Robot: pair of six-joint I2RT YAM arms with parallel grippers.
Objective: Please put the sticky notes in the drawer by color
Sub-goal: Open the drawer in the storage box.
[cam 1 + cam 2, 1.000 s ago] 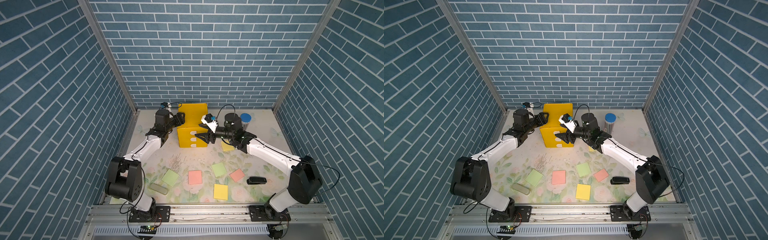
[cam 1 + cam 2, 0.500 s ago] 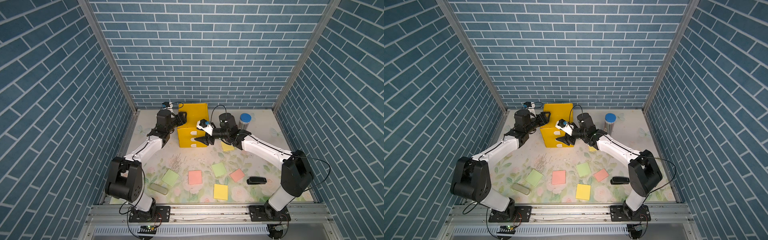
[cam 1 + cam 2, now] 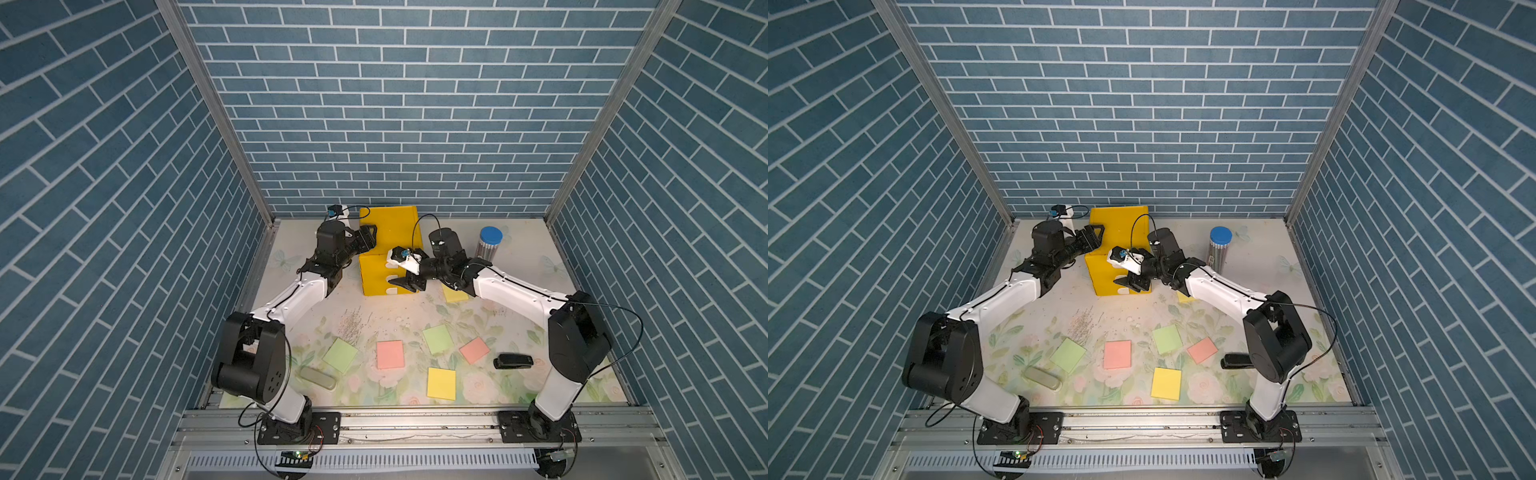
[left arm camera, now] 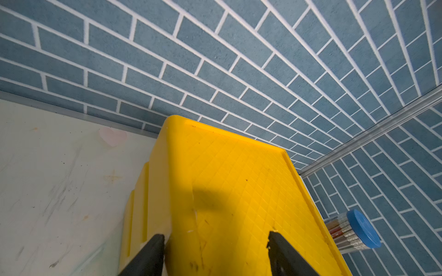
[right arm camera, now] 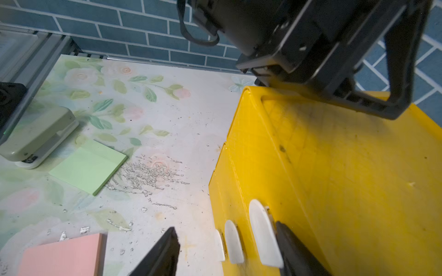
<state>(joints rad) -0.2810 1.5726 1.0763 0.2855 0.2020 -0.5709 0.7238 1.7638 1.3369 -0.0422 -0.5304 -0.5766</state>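
Sticky notes (image 3: pixel 1117 354) are lying flat on the worktop (image 3: pixel 519 266), six in all. Five are sitting apart from one another toward the front edge: a green note (image 3: pixel 340 354), a pink note (image 3: pixel 390 354), a second green note (image 3: pixel 437 339), a second pink note (image 3: pixel 474 349) and, nearest the front, a yellow note (image 3: pixel 441 383). A second yellow note (image 3: pixel 455 294) is lying further back, partly hidden under the right arm, just beside the drawer (image 3: pixel 390 232).

The drawer is standing upright near the back wall, its three white tabs (image 5: pixel 263 236) facing the notes.

The right end effector (image 5: pixel 226 228) is hanging at the drawer front with its jaws standing apart. One finger (image 5: pixel 294 248) is sitting right against one tab, the other is hanging over the worktop, and nothing is being clamped.

The left end effector (image 4: pixel 216 235) is resting at the drawer's top edge on its left side, jaws standing apart and gripping nothing.

A tube (image 3: pixel 490 245) with a blue cap is standing near the drawer's right. A stapler (image 3: pixel 318 377) is lying beside the first green note. A black clip (image 3: pixel 513 360) is lying near the second pink note. Grey specks (image 3: pixel 353 324) are lying scattered between the drawer and the notes.
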